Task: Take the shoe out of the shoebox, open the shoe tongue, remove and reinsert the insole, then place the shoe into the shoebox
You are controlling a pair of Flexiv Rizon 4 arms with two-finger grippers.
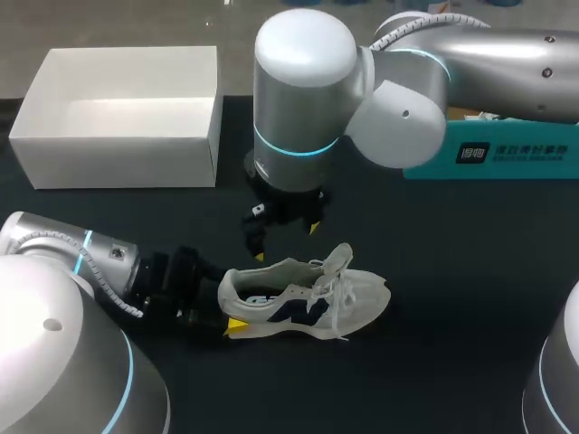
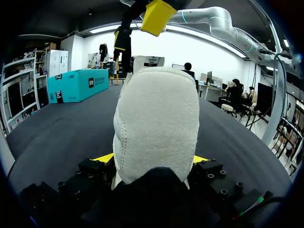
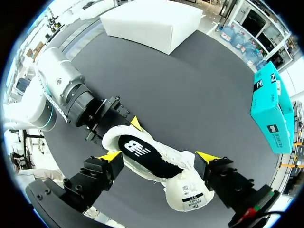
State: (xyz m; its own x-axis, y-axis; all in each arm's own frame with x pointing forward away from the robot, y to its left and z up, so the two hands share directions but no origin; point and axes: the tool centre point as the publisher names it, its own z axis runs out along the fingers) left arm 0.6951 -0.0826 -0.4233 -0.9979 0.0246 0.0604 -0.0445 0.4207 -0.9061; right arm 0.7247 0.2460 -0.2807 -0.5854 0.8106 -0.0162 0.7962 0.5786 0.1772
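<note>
A white sneaker with a dark side logo lies on the black table, toe to the right. My left gripper holds its heel, one yellow tip on each side. In the left wrist view the heel fills the gap between the fingers. My right gripper hangs open just above the shoe's heel end. In the right wrist view its gripper straddles the shoe mouth. The black insole shows inside, and the tongue is folded out forward. The white shoebox stands empty at the back left.
A teal box sits at the back right edge, partly under my right arm. Bare black tabletop lies in front of and to the right of the shoe, and between the shoe and the shoebox.
</note>
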